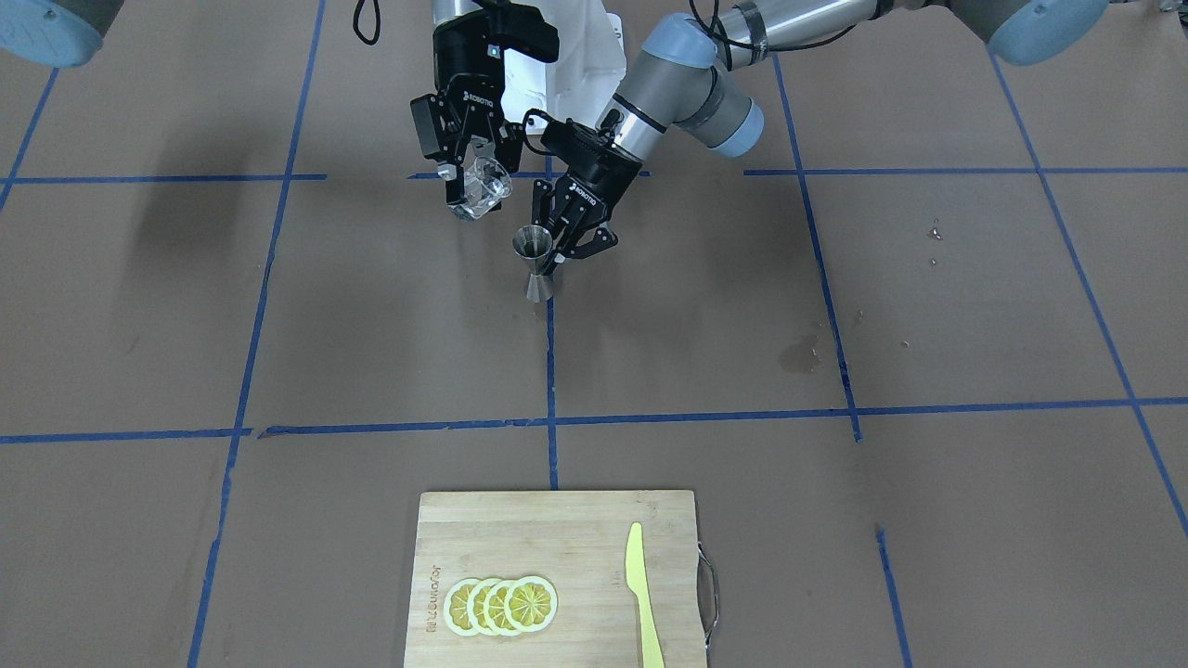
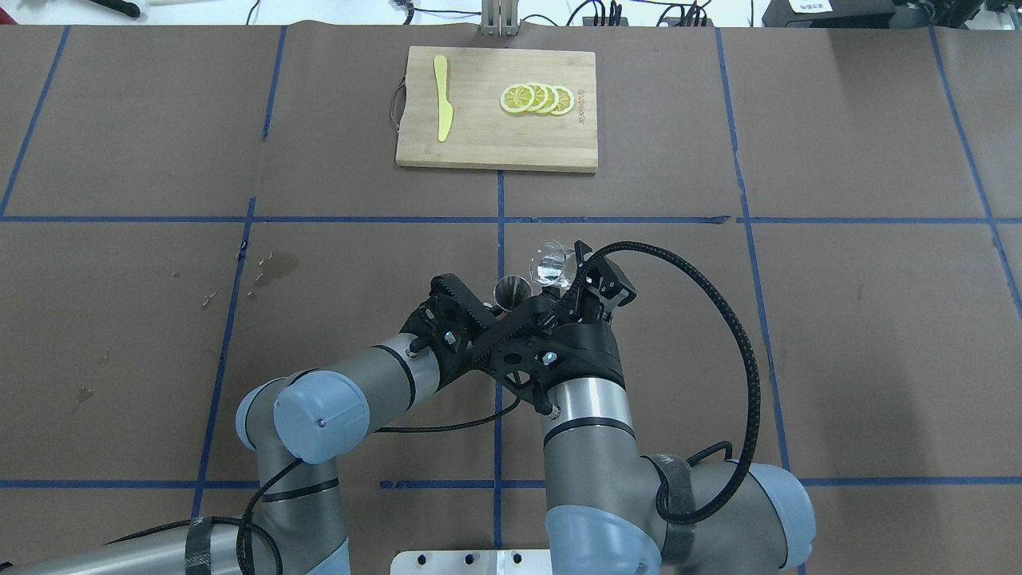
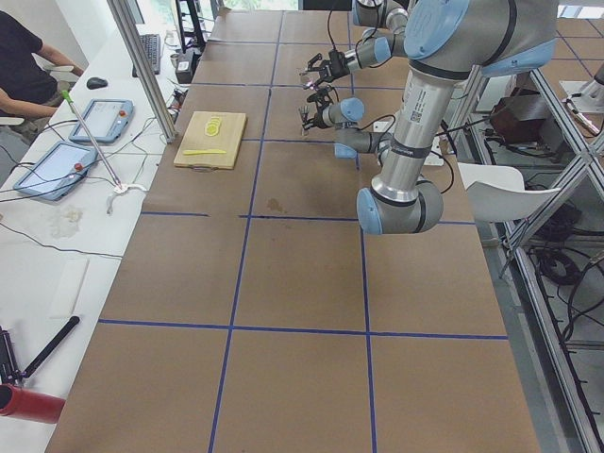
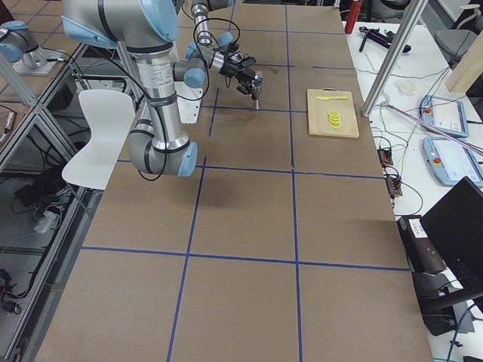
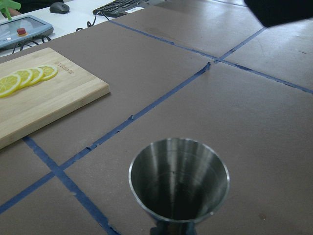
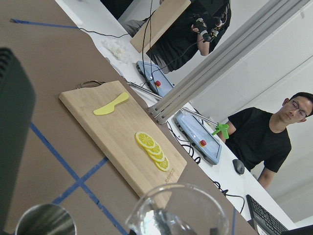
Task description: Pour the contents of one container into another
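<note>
Spillage is your risk here; your right gripper (image 1: 469, 176) clamps the tilted glass (image 1: 484, 193) above and beside the jigger (image 1: 535, 264) standing on the table (image 1: 371, 353); an off-centre tilt misses that narrow mouth; the left gripper (image 1: 574, 237) grips the jigger.

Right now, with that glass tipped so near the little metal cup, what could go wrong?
The steel jigger has a narrow mouth, and the clear glass in the right gripper hangs tilted beside it, not over it, so anything poured might hit the table. The left gripper holding the jigger is very close; the two grippers could bump.
</note>
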Robot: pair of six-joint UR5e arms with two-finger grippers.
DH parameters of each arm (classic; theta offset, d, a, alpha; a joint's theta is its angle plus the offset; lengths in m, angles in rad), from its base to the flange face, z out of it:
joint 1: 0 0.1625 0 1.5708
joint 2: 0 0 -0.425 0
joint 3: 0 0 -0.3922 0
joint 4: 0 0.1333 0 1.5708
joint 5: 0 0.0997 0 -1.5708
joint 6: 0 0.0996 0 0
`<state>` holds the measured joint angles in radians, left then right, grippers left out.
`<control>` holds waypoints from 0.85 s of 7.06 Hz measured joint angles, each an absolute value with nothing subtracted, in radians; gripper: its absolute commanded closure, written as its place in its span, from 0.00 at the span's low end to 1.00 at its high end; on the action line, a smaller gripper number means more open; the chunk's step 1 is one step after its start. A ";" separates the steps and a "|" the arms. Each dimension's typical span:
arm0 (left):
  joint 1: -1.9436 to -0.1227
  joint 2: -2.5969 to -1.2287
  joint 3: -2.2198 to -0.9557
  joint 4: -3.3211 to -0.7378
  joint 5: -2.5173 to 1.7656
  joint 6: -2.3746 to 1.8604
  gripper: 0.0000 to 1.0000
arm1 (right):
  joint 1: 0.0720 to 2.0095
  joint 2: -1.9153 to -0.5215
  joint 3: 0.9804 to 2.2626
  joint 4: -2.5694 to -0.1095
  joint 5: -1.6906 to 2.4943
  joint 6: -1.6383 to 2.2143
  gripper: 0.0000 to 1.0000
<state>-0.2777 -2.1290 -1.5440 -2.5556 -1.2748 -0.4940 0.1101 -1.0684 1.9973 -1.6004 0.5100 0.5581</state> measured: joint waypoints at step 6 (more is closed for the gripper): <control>-0.276 -2.131 -1.543 -2.556 -1.275 -0.494 1.00 | 0.125 -1.045 1.994 -1.669 0.531 0.477 1.00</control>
<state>-0.2762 -2.1307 -1.5432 -2.5556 -1.2747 -0.4939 0.1246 -1.0455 1.9943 -1.6688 0.5305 0.4772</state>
